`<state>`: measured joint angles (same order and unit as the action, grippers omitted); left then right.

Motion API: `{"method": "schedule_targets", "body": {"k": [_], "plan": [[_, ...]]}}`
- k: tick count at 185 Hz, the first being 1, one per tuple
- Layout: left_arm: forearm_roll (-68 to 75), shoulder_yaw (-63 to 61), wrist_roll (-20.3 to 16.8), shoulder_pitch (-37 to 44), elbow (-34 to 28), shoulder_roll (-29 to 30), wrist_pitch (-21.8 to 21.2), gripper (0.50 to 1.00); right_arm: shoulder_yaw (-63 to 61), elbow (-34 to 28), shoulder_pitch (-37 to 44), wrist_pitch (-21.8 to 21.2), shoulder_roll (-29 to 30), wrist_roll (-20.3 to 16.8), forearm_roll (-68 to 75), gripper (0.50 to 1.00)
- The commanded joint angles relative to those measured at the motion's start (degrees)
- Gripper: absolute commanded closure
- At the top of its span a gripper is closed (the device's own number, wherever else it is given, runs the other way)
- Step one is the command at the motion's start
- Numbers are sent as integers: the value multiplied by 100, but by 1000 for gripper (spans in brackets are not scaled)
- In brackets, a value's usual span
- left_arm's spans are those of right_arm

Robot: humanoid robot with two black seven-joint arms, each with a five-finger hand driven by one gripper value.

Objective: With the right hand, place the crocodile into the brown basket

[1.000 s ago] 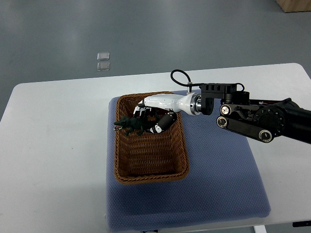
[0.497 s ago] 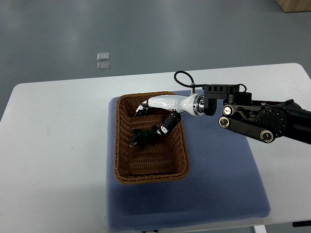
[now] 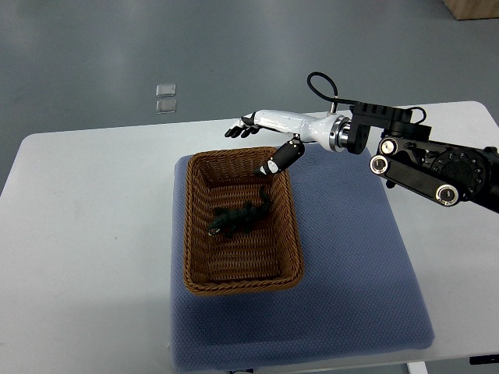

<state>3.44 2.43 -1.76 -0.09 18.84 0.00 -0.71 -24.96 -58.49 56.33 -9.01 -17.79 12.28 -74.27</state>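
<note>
A dark green toy crocodile (image 3: 238, 219) lies on the floor of the brown wicker basket (image 3: 194, 269), in its middle, head toward the lower left. My right hand (image 3: 256, 140) hangs above the basket's far rim, white with black fingertips, fingers spread and holding nothing. Its thumb (image 3: 279, 160) points down over the basket's far right corner. The hand is clear of the crocodile. The black right arm (image 3: 425, 164) comes in from the right edge. No left arm shows.
The basket rests on a blue-grey padded mat (image 3: 351, 288) on a white table (image 3: 86, 234). Two small clear squares (image 3: 165, 98) lie on the grey floor beyond the table. A wooden corner (image 3: 474, 8) shows at the top right.
The crocodile dropped from my right hand into the basket. The hand then opened, rose and pulled back up and to the right, past the far rim.
</note>
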Motion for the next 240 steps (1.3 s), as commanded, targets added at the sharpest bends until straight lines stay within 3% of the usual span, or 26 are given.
{"method": "schedule_targets", "body": {"k": [1,17,29,68,94,149,207,240], "plan": [[-1,3,0,0,23,0,1,500,-843,92,-412,5,65,73,220,650],[-1,12,9,0,23,0,1,500,-1652,162,-808,14,91,73,844,640],[-1,3,0,0,23,0,-8,500,-2065,320,-1001,23,100,99,1309,595],[-1,-6,0,0,32,0,1,500,-2996,1234,-1274,409,583,214,3752,574],[-1,-6,0,0,32,0,-8,500,-3111,1674,-1274,550,628,223,5062,574],[-1,-15,9,0,93,0,-8,500,-3093,2096,-1335,444,707,205,7339,572],[-1,-15,9,0,85,0,-8,500,-3111,2158,-1581,-742,838,223,7524,572],[-1,-15,9,0,85,0,-8,500,-3111,2158,-1590,-1102,838,223,7524,572]]}}
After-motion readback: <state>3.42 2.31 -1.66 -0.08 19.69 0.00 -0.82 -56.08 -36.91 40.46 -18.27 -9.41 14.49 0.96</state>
